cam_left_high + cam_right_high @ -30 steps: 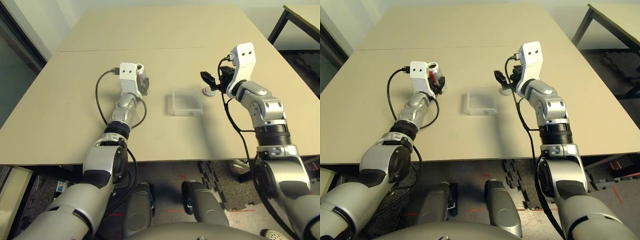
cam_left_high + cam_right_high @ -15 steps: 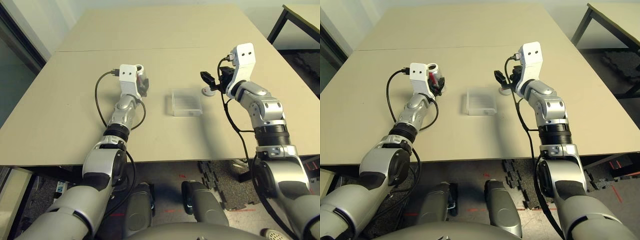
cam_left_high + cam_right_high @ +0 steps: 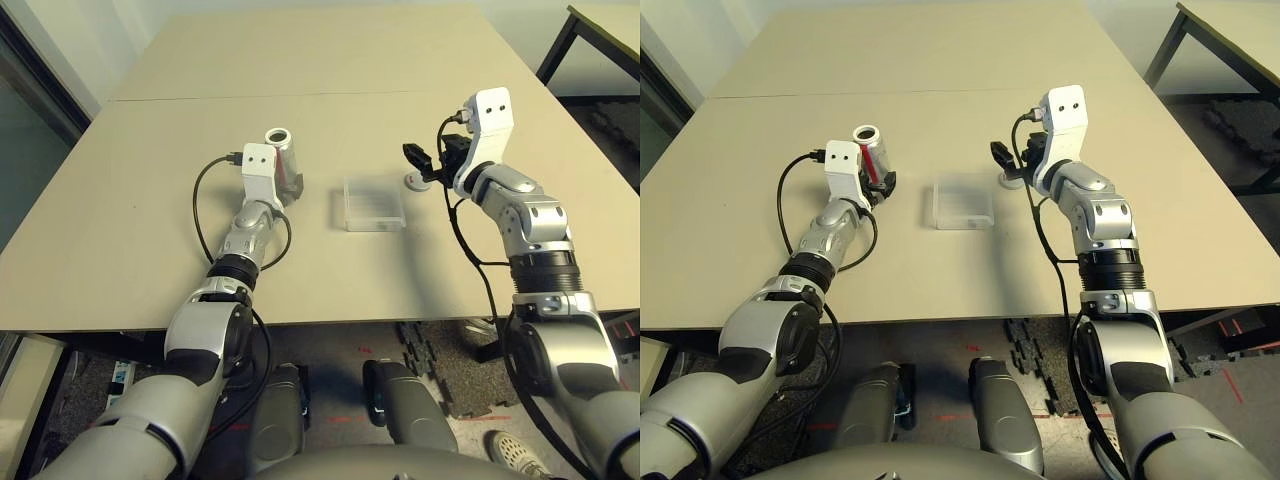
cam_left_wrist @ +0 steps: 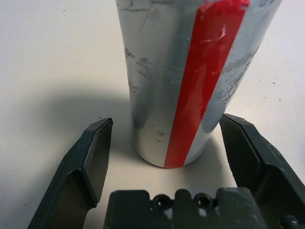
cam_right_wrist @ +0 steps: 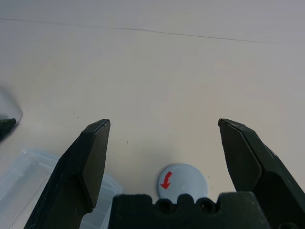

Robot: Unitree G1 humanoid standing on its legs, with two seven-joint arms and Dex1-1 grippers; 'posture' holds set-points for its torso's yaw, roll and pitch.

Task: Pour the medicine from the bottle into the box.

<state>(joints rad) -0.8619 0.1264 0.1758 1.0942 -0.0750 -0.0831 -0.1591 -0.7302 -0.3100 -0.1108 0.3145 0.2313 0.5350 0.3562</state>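
The silver bottle (image 3: 284,155) with a red stripe stands upright on the table, left of the box. My left gripper (image 4: 166,122) is open around its base, and both fingers stand clear of the bottle (image 4: 190,81). The clear shallow box (image 3: 373,204) lies at the table's middle. A small white round cap (image 5: 182,180) with a red arrow lies on the table just right of the box. My right gripper (image 5: 163,124) hovers open over that cap with nothing between its fingers.
The tan table (image 3: 330,60) stretches bare behind the bottle and box, with a seam running across it. A second table's dark leg (image 3: 558,50) stands at the far right. Black cables loop from both wrists.
My left gripper has opened and let go of the bottle, which now stands on the table by itself. The left wrist has come down a little. The right arm has not moved.
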